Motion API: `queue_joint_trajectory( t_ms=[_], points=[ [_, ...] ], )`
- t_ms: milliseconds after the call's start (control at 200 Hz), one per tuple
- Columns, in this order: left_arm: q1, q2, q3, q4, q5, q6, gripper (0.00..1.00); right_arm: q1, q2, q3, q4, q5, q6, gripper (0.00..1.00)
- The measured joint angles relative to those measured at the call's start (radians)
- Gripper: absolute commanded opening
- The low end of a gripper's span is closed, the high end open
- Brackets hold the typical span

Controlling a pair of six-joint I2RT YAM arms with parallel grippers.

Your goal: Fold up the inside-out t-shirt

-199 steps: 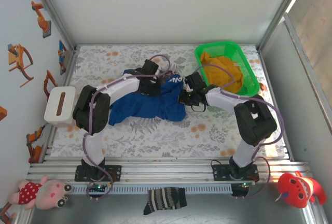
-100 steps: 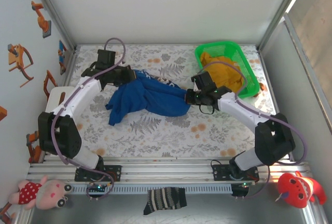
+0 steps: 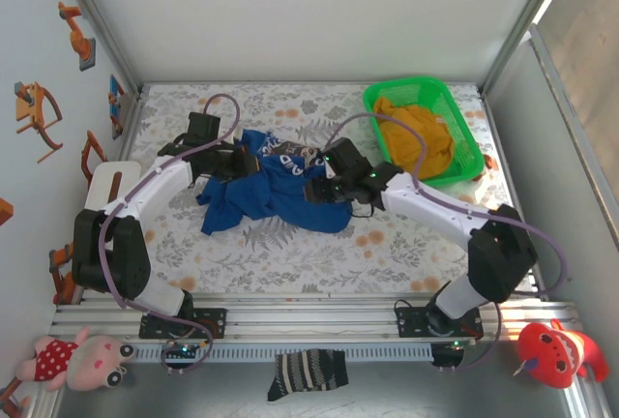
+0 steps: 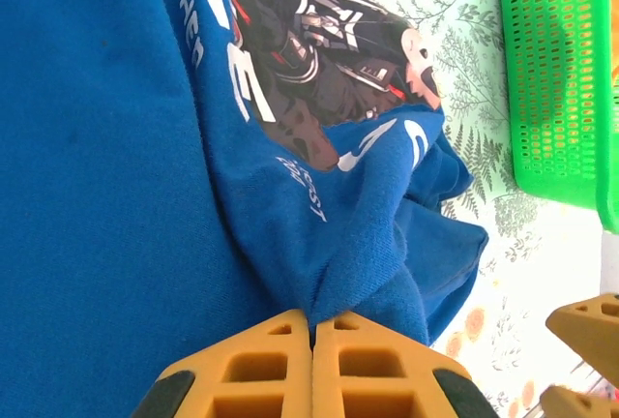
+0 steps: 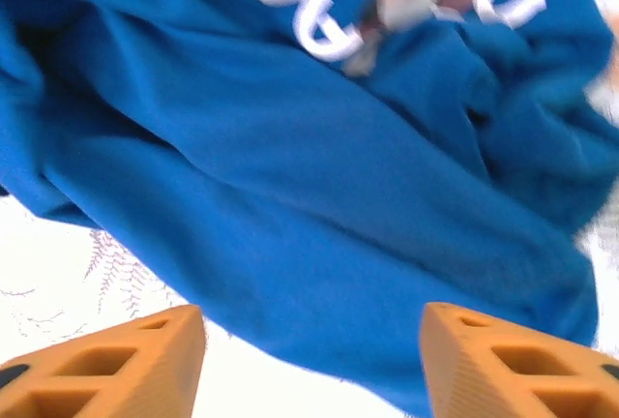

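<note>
The left claw (image 4: 311,333) is pressed shut, its two orange fingers (image 4: 247,370) meeting flat against each other with a ridge of blue cloth running straight into the seam between them, so it is pinching the t-shirt (image 3: 276,195). The right claw (image 5: 311,345) stands wide, with a broad gap between its fingers. It holds nothing and hangs just at the near-right edge of the shirt, with the cloth lying past its tips rather than between them.

Half a second back the right claw was clamped on the shirt's right end, close to the green basket (image 3: 471,152), and the cloth was drawn out long between the two arms. Since then that claw has swung in toward the middle of the counter (image 3: 387,244) and let go, and the shirt has slackened into a heap. The left claw has drifted a little in from the far left and keeps its pinch.

The shirt is royal blue and thoroughly rumpled, lying around the middle of the counter, a bit toward the left and the far edge, well apart from the basket in the far right corner with the mustard garment (image 3: 416,133) inside. A dark printed picture with white lettering faces up on its far side, and a loose flap trails toward the near left
</note>
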State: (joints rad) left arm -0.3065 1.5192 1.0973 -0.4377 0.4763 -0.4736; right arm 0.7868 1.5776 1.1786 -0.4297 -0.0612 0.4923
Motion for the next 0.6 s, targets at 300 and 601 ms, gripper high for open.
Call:
queue_joint_trajectory(
  t_ms=[300,601],
  points=[
    [-0.005,-0.015,0.0,0.005,0.009,-0.001,0.0,0.035,0.298,0.232,0.004,0.033,-0.064,0.75],
    [-0.014,-0.034,0.0,0.005,0.018,-0.008,0.0,0.028,0.516,0.371,0.016,0.05,-0.074,0.0]
  ],
)
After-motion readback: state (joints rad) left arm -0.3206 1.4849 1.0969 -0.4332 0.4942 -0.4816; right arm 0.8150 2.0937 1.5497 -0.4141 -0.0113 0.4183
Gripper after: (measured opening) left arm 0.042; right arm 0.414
